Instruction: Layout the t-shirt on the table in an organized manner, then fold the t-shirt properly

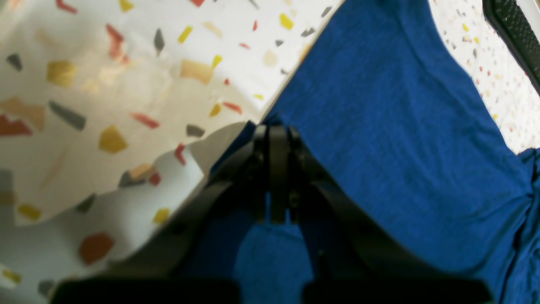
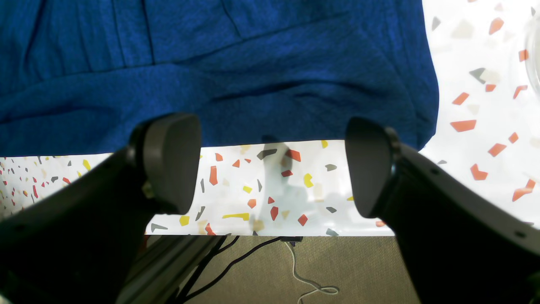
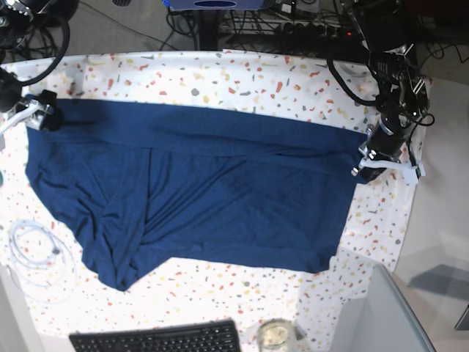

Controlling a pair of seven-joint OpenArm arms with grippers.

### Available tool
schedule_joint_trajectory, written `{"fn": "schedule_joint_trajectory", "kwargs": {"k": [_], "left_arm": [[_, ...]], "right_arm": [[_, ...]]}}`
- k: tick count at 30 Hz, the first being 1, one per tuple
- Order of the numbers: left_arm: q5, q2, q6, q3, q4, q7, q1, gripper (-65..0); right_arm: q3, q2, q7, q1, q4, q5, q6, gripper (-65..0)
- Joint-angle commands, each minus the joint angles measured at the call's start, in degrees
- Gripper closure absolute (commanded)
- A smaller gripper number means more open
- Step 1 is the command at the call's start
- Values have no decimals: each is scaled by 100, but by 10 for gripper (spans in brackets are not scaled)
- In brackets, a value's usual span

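Observation:
The dark navy t-shirt (image 3: 205, 198) lies spread across the speckled table (image 3: 293, 84), wrinkled toward its lower left. In the base view my left gripper (image 3: 372, 158) sits at the shirt's right edge. Its wrist view shows the left gripper (image 1: 276, 131) shut on the t-shirt's (image 1: 379, 126) edge, with a fold of tablecloth (image 1: 126, 177) raised beside the fingers. My right gripper (image 3: 40, 116) is at the shirt's upper left corner. There the right gripper (image 2: 270, 164) stands open, nothing between its fingers (image 2: 168, 160), just short of the t-shirt's (image 2: 211, 76) hem.
A black keyboard (image 3: 157, 339) and a glass jar (image 3: 275, 335) sit at the table's front edge. A coiled white cable (image 3: 37, 253) lies at the left. Beyond the table edge (image 2: 270, 234), cables (image 2: 312, 287) trail on the floor. The keyboard (image 1: 519, 29) also shows in the left wrist view.

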Motion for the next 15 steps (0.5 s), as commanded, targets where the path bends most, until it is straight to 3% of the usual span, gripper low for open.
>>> {"fn": "schedule_joint_trajectory", "kwargs": {"k": [1,9,15], "left_arm": [[-63,-73,-14,6,87,-129,-137,0],[-54,-64,-5,6,25,-129,-533,0],[-54,-108,320,446,-537,-164,-849,0]], "right_arm": [[12,79,87,32,86,85,31,-500],[4,79,87,32,77,85,31,-500],[4,79,87,32,77,85,31,-500]]}}
